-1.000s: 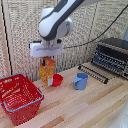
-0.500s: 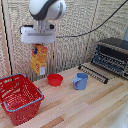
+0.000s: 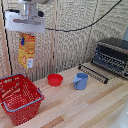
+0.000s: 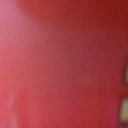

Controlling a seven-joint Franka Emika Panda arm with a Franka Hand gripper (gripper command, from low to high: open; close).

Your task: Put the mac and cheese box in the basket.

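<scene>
On the wooden table: the container (image 3: 20, 97), a red wire-mesh basket with a blue-grey rim, stands at the exterior view's left, near the front edge.
Gripping tool: the white flat block of the gripping tool (image 3: 24, 33) hangs high over the table at the exterior view's upper left, its arm running up out of the picture.
Jaws: clamped on the top of the mac and cheese carton, whose upper end disappears under the white block; the fingers themselves are too blurred to make out.
Mac and cheese carton: the mac and cheese carton (image 3: 27, 50) hangs upright in the air, orange-yellow with red print and a white patch low on its face, well clear of the tabletop.
Carton versus container: the carton appears above the basket's far rim, toward its right corner in the exterior view; whether it is truly over the opening or behind it, I cannot tell.
Red bowl: a small red bowl (image 3: 55, 79) sits on the table to the exterior view's right of the basket, apart from it.
Blue mug: a blue mug (image 3: 80, 81) stands just beside the bowl, further right.
Toaster oven: a dark toaster oven (image 3: 111, 55) occupies the far right, with a dark rack (image 3: 93, 72) lying in front of it.
Backdrop: a pale woven screen (image 3: 75, 30) stands behind the table.
Wrist view: filled with a blurred red surface, nothing distinct.
</scene>
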